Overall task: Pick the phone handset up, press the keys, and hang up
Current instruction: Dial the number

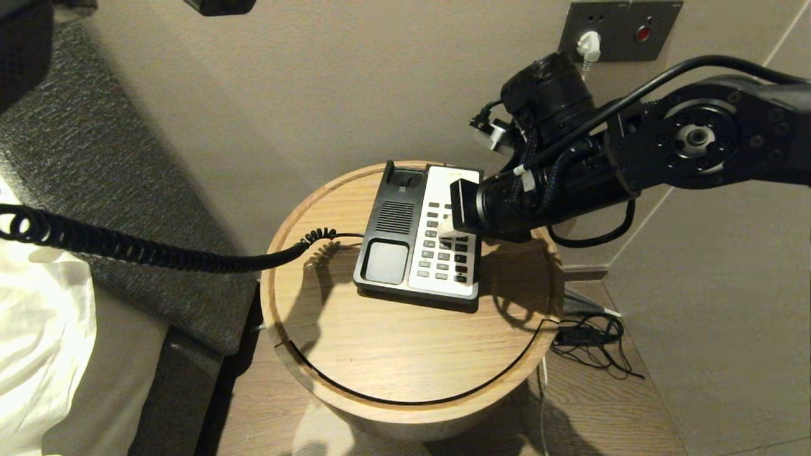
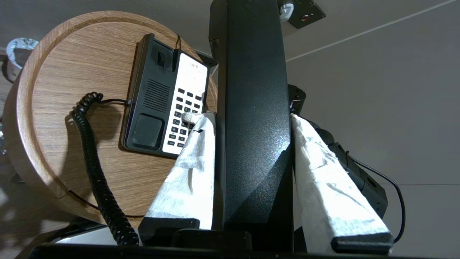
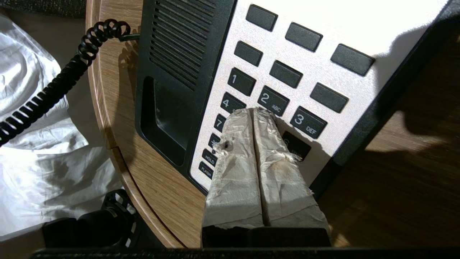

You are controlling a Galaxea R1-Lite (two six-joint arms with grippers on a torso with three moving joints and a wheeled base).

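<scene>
The black-and-white phone base [image 1: 393, 228] sits on a round wooden table [image 1: 380, 342], its cradle empty. My left gripper [image 2: 251, 117] is shut on the phone handset [image 2: 251, 72], a glossy black bar held between the white-wrapped fingers [image 2: 190, 162], off to the table's left. The coiled cord [image 1: 158, 253] stretches from the base out past the left edge. My right gripper [image 3: 253, 111] is shut, and its paired tips rest on the keys [image 3: 273, 99], between the 4, 2 and 6 keys. In the head view the right gripper [image 1: 447, 228] comes in from the right over the keys [image 1: 443, 256].
A grey wall plate [image 1: 618, 28] with a red button and a white plug is behind the table. Loose cables [image 1: 589, 342] lie on the floor to the right. A grey upholstered edge [image 1: 127, 190] and white bedding [image 1: 38, 329] are on the left.
</scene>
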